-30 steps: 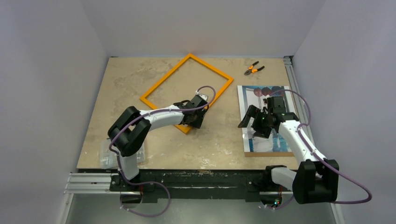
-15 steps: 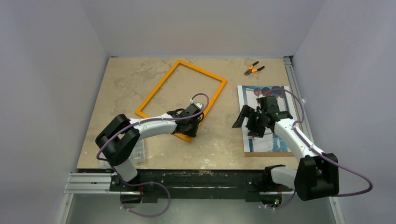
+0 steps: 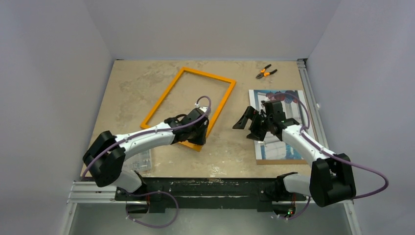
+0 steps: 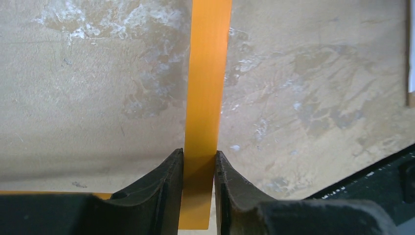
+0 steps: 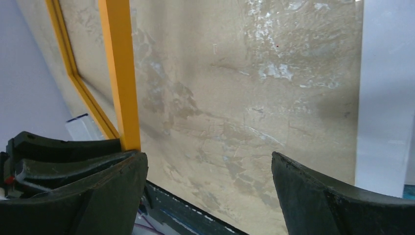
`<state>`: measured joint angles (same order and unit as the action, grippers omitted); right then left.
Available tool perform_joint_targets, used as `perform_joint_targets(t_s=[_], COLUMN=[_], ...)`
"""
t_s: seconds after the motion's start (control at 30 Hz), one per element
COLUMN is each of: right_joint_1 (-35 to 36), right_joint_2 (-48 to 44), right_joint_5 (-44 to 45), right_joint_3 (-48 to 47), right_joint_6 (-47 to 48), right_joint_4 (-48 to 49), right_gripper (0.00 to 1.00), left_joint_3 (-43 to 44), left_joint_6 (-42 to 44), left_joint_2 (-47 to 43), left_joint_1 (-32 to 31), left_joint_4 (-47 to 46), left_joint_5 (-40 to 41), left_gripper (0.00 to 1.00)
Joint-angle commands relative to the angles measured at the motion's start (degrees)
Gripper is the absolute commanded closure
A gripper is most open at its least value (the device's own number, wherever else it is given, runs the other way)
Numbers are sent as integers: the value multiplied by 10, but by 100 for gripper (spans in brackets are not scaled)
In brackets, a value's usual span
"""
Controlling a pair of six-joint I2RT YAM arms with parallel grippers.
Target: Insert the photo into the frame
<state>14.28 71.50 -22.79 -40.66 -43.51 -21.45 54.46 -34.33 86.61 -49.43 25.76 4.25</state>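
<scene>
- photo (image 3: 268,149) lies flat and face up at the right of the table (image 3: 127,88), resting on a brown backing board (image 3: 281,161) and well apart from the frame; the right arm crosses above its middle.
- frame (image 3: 162,95) is left of centre, its near end held up off the table, turned at a slant, with bare table showing through its opening.
- left gripper (image 4: 199,156) pinches the frame's right-hand rail near its nearest corner, one finger pressed on each side of the narrow bar.
- right gripper (image 5: 208,159) hangs with jaws spread wide and empty over the table, between the frame and the photo's left edge.
- risk: the hold is on one thin rail close to a corner, so dragging or lifting may make the frame pivot or slip out of the pinch.
- risk: the print sits flush on its board (no raised edge to catch), so a closing gripper may crease it or take the board along.
- materials: frame is a rigid, slim, smooth orange rectangle; photo is a thin glossy sheet with a white margin; table is hard, mottled beige stone-like.
- pliers (image 3: 265,72) lie at the far edge, out of the way.
</scene>
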Motion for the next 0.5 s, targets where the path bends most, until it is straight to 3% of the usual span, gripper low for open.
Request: perform_joint_targets(t_s=[0.0,0.47], right_joint_1=[5,36], right_joint_2=[-20,32], right_joint_5=[-41,-79], right_joint_3=[26,48], right_joint_6=[-71,-172], right_joint_4=[109,298], right_gripper=[4,6], left_joint_3=[-6,-28], left_joint_6=[-24,-55], left_joint_2=[-50,-133], left_joint_1=[-15,-78], left_joint_4=[2,-13], left_joint_5=[-16,-40], left_gripper=[100,100])
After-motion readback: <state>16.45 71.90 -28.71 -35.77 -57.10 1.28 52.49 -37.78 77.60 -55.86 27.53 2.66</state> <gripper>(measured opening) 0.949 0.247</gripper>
